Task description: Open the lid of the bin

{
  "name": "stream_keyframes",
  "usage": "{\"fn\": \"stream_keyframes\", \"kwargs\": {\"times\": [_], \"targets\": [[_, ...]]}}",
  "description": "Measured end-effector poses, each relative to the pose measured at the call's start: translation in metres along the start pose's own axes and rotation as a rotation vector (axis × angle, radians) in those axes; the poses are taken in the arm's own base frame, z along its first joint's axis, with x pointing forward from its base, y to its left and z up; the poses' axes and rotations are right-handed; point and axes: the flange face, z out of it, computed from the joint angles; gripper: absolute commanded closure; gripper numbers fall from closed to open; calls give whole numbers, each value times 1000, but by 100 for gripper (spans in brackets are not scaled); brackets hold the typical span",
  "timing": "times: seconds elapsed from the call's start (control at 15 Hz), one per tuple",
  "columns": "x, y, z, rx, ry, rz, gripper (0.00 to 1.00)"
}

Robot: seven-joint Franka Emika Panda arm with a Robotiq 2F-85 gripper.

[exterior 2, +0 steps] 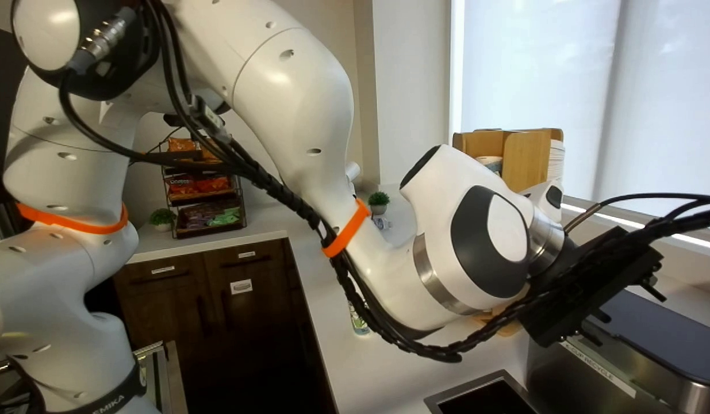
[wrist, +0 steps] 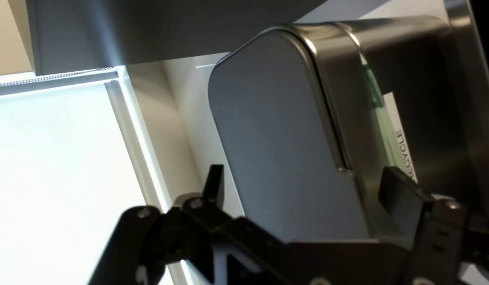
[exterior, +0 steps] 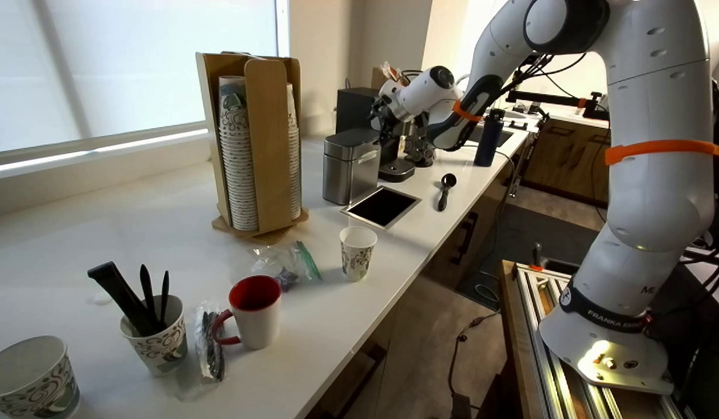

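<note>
The bin (exterior: 337, 177) is a silver-grey metal canister standing upright on the counter, and its body also shows in an exterior view (exterior 2: 584, 382) and in the wrist view (wrist: 438, 107). Its flat grey lid (wrist: 276, 130) lies level and shut on top; it shows too in both exterior views (exterior: 352, 138) (exterior 2: 665, 328). My gripper (wrist: 303, 184) is open, with its fingers wide apart and nothing between them. In an exterior view the gripper (exterior: 381, 125) is at the lid's edge on the robot's side. I cannot tell whether a finger touches the lid or bin.
A wooden cup holder (exterior: 266, 145) stands beside the bin. A metal-framed dark rectangle (exterior: 382, 206) lies in front of it. A black box (exterior: 354, 107) and a coffee machine (exterior: 397, 169) are behind. A black scoop (exterior: 445, 189), blue bottle (exterior: 489, 139) and paper cup (exterior: 357, 253) stand nearby.
</note>
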Motion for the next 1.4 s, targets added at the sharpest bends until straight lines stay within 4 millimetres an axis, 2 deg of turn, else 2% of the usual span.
{"fn": "stream_keyframes", "kwargs": {"times": [0.27, 0.73, 1.07, 1.4], "targets": [[4, 0, 2, 0, 5, 5, 0], [-1, 17, 0, -35, -5, 33, 0], [-4, 43, -5, -91, -9, 53, 0], [4, 75, -6, -158, -1, 63, 0]]}}
